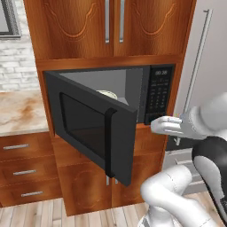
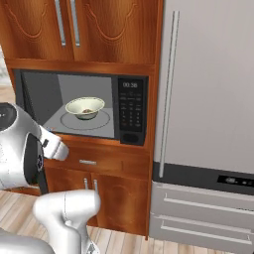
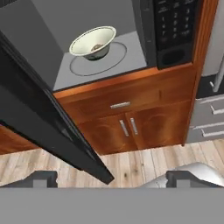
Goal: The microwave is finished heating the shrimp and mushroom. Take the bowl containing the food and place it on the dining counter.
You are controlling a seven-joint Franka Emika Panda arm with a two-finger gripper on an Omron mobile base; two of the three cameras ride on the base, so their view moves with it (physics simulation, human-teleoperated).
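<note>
The black microwave [image 1: 157, 95] [image 2: 131, 111] stands with its door [image 1: 95, 128] [image 3: 39, 122] swung wide to the left. On the turntable inside sits the pale cream-green bowl [image 2: 85, 107] [image 3: 92, 41] [image 1: 107, 94], upright. Small brownish bits of the shrimp and mushroom [image 3: 96, 46] [image 2: 87, 110] lie in its bottom; I cannot tell them apart. My gripper [image 3: 111, 179] [image 1: 154, 126] is open with nothing in it. It hangs in front of the microwave, well short of the bowl. The dining counter is out of view.
Wooden cabinet doors [image 1: 113, 26] are above the microwave, a drawer [image 3: 120, 105] and doors below it. A steel fridge [image 2: 208, 99] stands to the right. A marbled counter [image 1: 17, 111] over drawers lies to the left. The open door blocks the cavity's left side.
</note>
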